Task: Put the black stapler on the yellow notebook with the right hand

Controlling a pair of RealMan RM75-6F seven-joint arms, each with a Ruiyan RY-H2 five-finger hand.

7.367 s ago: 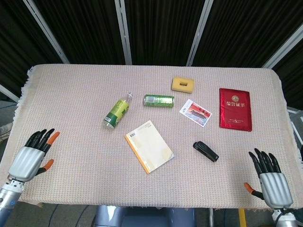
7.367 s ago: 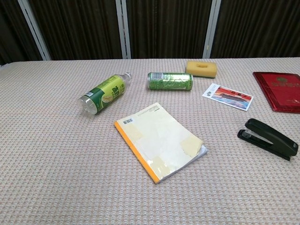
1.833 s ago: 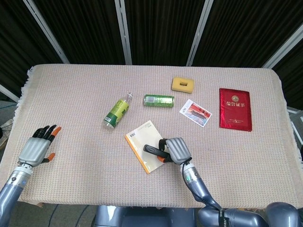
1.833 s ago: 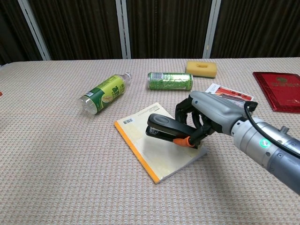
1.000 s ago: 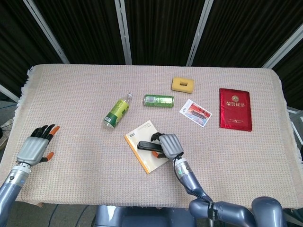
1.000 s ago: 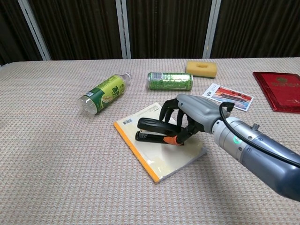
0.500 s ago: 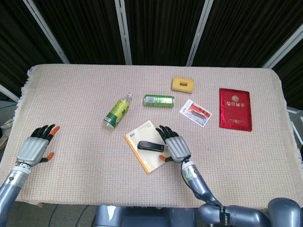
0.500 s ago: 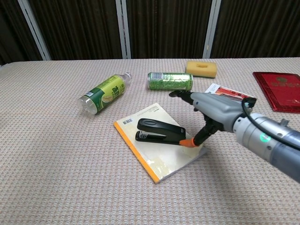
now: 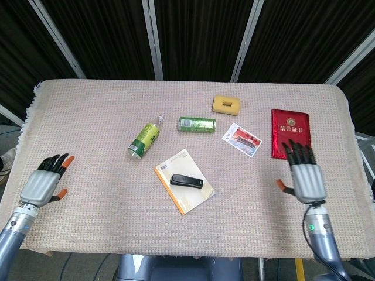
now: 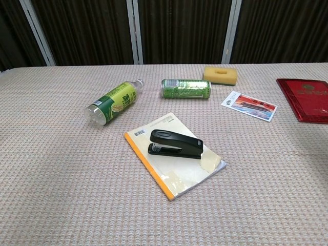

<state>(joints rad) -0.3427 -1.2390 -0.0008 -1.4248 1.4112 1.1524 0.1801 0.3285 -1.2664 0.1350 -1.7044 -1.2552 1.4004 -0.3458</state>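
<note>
The black stapler (image 9: 187, 181) (image 10: 175, 144) lies flat on the yellow notebook (image 9: 193, 198) (image 10: 183, 173) near the table's middle front. No hand touches it. My right hand (image 9: 304, 175) hangs open at the right side of the table, fingers spread, far from the notebook. At the front left corner my left hand (image 9: 43, 182) is open with fingers apart. Neither hand shows in the chest view.
A green bottle (image 9: 145, 139) lies left of the notebook and a green can (image 9: 196, 124) behind it. A yellow sponge (image 9: 226, 105), a printed card (image 9: 242, 139) and a red booklet (image 9: 290, 134) sit toward the back right.
My right hand has pulled away from the notebook to the table's right side and left the chest view. The stapler stays on the notebook. The left hand has barely moved.
</note>
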